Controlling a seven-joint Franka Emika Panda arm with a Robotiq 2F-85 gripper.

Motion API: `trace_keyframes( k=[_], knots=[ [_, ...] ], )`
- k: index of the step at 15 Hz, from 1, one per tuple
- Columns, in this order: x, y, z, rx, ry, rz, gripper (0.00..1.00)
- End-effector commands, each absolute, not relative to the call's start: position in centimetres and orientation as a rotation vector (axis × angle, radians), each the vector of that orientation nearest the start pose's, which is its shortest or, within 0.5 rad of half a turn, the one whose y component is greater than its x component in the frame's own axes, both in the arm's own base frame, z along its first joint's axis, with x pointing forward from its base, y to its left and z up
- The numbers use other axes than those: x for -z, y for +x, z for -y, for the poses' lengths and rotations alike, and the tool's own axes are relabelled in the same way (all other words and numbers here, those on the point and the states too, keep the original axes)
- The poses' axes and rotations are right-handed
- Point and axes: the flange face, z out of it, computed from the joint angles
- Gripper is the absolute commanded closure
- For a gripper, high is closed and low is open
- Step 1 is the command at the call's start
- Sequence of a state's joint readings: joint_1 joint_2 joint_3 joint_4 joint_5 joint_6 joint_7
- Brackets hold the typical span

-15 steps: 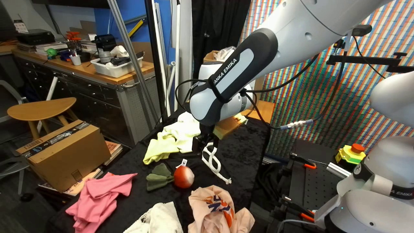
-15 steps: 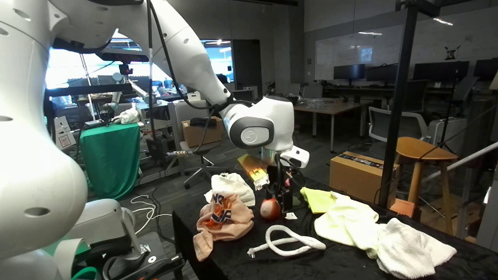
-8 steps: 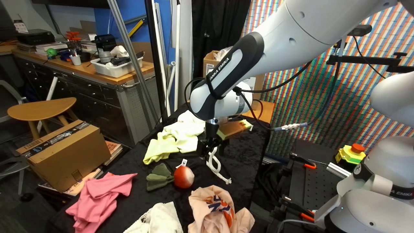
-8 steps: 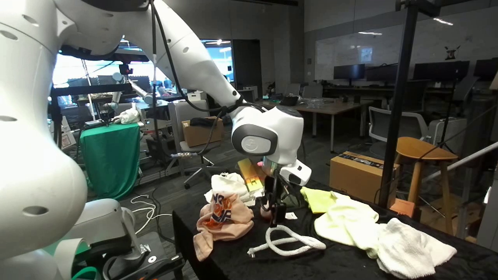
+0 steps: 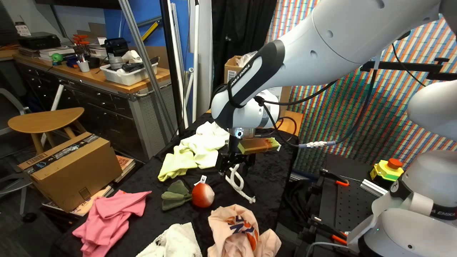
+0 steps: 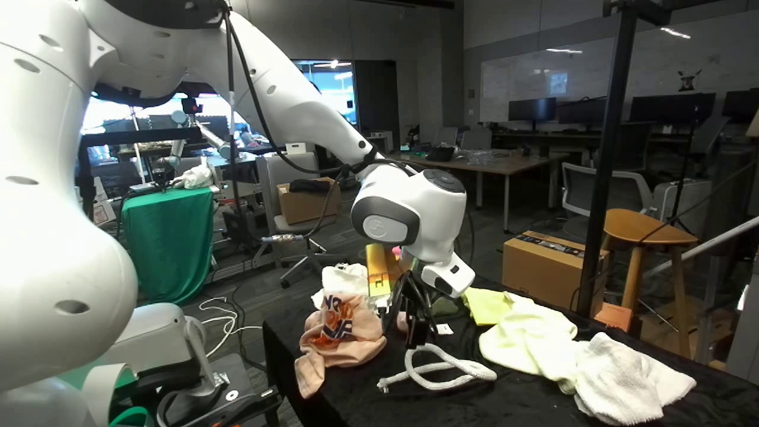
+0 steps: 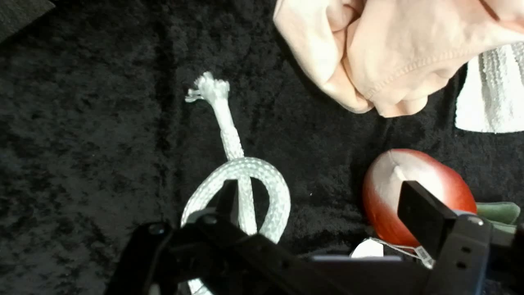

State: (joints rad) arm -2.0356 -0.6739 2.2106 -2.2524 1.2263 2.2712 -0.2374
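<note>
Black velvety cloth (image 5: 271, 182) lies under a gripper (image 7: 319, 200) spread wide, close to a white rope (image 7: 245, 196).
Its fingers (image 7: 421, 213) stand well apart; in the wrist view one crosses in front of the rope's loop, though I cannot tell whether it touches, and the other overlaps a leafy red-and-white plush radish (image 5: 202, 195). The white rope rests on the black cloth, strands crossed, its frayed end near a peach cloth (image 5: 235, 232) printed in orange and blue. Just beside that lies a white towel (image 5: 175, 242); a pink cloth (image 5: 110, 217) lies well apart from the rope, and yellow-and-white fabric (image 5: 200, 146) bunches near it.
</note>
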Motion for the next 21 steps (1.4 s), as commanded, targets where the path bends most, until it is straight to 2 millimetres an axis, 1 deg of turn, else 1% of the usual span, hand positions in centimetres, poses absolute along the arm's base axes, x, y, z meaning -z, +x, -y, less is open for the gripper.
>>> trace_keyframes(
  k=[1, 7, 11, 15, 21],
  knots=[
    [-15.4, 49.8, -7.9, -0.099, -2.728, -0.849, 0.0],
    [-14.3, 48.1, -6.9, -0.014, -2.638, -1.11, 0.0],
    [-14.6, 47.2, -6.0, 0.048, -2.6, -1.228, 0.0],
    [-15.0, 47.2, -5.4, 0.105, -2.583, -1.313, 0.0],
    [-14.4, 47.7, -4.7, 0.134, -2.581, -1.39, 0.0]
  ],
)
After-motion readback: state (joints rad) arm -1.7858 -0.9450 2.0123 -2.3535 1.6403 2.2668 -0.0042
